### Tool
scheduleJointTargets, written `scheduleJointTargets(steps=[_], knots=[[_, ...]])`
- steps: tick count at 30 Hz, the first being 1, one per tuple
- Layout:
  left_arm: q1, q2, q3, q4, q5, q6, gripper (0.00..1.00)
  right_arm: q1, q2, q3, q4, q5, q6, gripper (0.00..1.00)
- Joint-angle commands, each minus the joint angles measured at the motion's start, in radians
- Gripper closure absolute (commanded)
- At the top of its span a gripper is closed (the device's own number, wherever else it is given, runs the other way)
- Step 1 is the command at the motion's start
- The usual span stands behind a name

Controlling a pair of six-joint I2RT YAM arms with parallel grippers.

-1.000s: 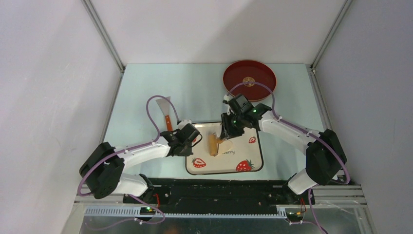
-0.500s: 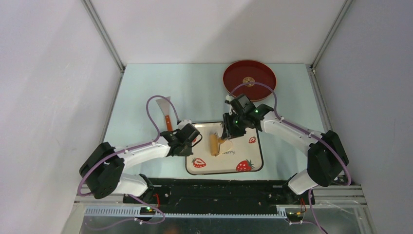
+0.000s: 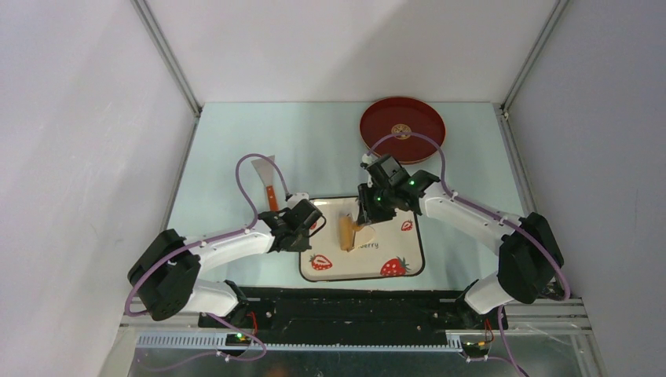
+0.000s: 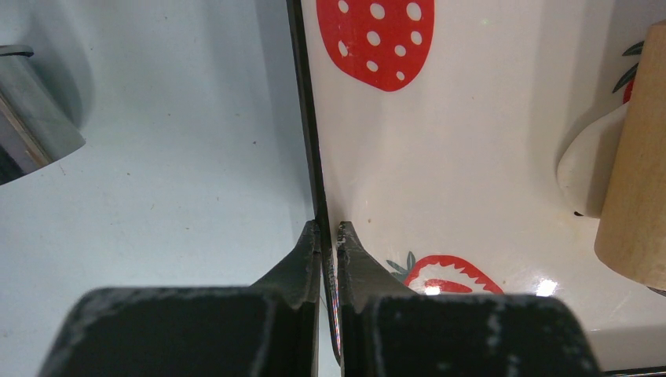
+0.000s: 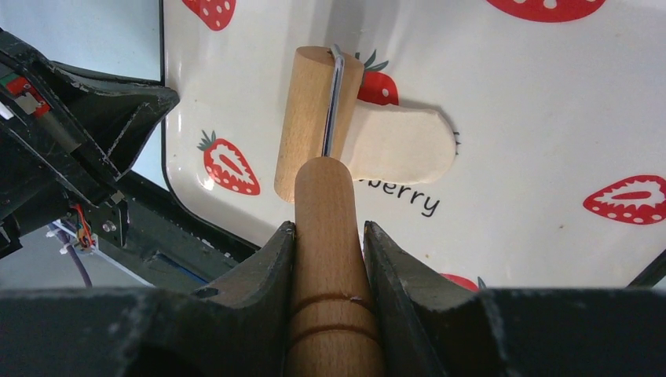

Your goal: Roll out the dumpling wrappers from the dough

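Note:
The dough point(image 5: 400, 145) is a flattened cream-white tongue on the strawberry-patterned plate point(image 3: 393, 250). Its left end lies under the drum of the tan wooden roller point(image 5: 310, 118). My right gripper point(image 5: 327, 228) is shut on the roller's handle and holds the drum on the dough point(image 3: 367, 234). My left gripper point(image 4: 330, 228) is shut on the plate's dark left rim point(image 4: 302, 118). In the left wrist view the dough point(image 4: 585, 173) and the roller point(image 4: 636, 173) show at the right edge. No round wrapper disc is in view.
A red round tray point(image 3: 402, 127) with a gold emblem stands at the back right. A scraper with an orange handle point(image 3: 267, 179) lies left of the plate. A shiny steel piece point(image 4: 31, 118) sits on the table just left of the plate.
My right gripper has shifted slightly, and the roller has edged a little along the dough. The left arm and the plate have not moved.

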Motion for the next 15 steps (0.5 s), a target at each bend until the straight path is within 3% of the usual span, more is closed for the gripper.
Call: scheduleJointTargets(steps=[1,7,15], knots=[[0.001,0.053,-0.075,-0.12,-0.019,0.033,0.98,-0.018,0.046,-0.072,-0.265,0.335,-0.083,1.0],[0.001,0.053,-0.074,-0.12,-0.019,0.033,0.98,-0.032,-0.039,-0.063,-0.228,0.266,-0.083,1.0],[-0.001,0.051,-0.072,-0.119,-0.017,0.035,0.98,-0.122,-0.341,-0.047,-0.011,-0.039,-0.087,1.0]])
